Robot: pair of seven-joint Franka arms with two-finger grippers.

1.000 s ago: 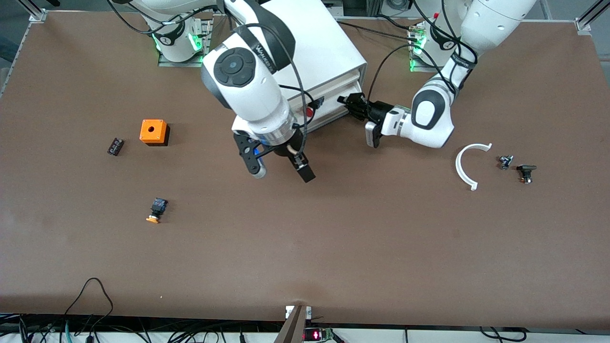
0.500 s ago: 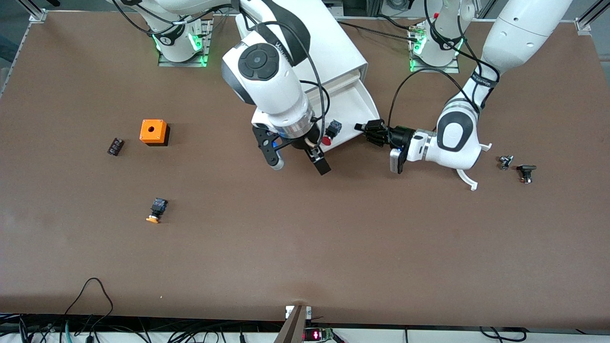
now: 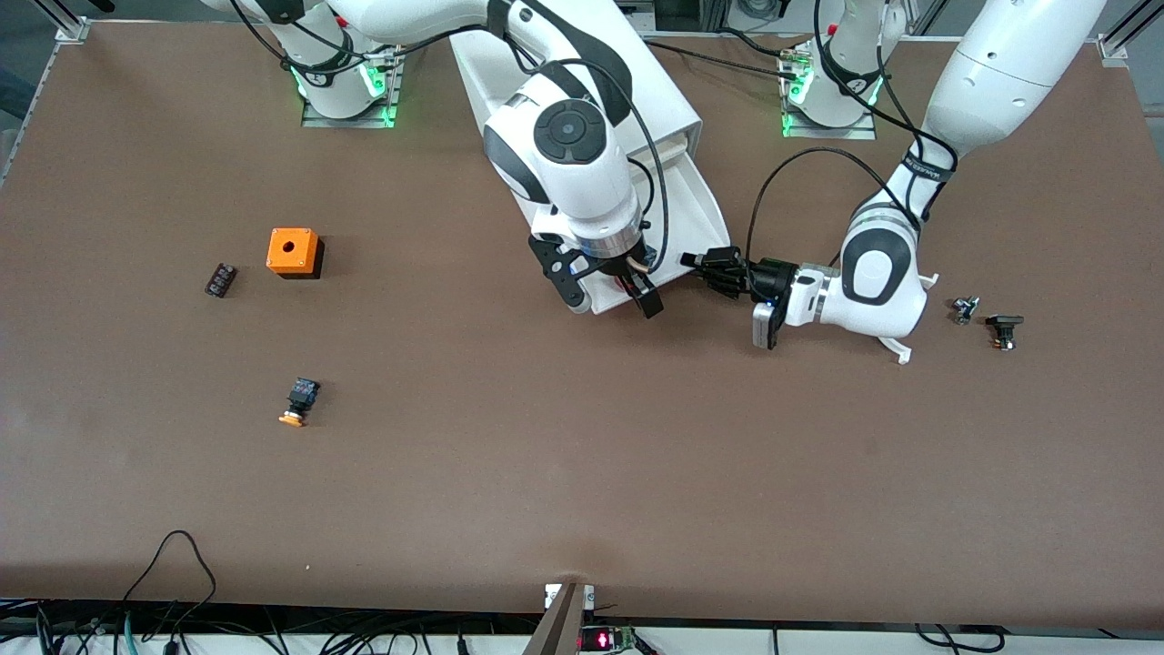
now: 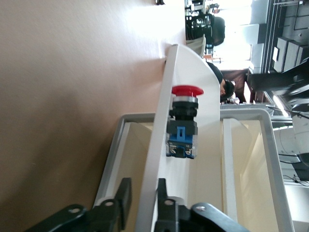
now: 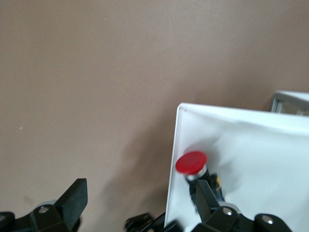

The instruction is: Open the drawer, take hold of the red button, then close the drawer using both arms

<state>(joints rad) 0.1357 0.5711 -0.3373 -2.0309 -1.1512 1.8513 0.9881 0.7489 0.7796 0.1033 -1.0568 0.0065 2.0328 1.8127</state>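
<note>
The white drawer [image 3: 691, 214] stands pulled out of the white cabinet [image 3: 659, 91]. My left gripper [image 3: 707, 266] is opening around the drawer's side wall at its front corner; in the left wrist view [image 4: 144, 200] its fingers stand either side of the wall [image 4: 161, 145]. The red-capped button [image 4: 183, 126] lies on its side in the drawer near the front edge. It also shows in the right wrist view [image 5: 191, 163]. My right gripper [image 3: 612, 302] hangs open over the drawer's front edge, and one finger [image 5: 208, 200] is beside the button. In the front view the right hand hides the button.
Toward the right arm's end lie an orange box with a hole [image 3: 293, 251], a small dark part [image 3: 220, 279] and an orange-capped button [image 3: 298, 402]. Toward the left arm's end lie a white curved piece [image 3: 896, 350], partly under the left arm, and two small parts [image 3: 964, 309] [image 3: 1003, 329].
The left gripper has pulled the drawer out of the cabinet toward the front camera. The right gripper has moved toward the left arm's end and now hangs over the drawer's front edge.
</note>
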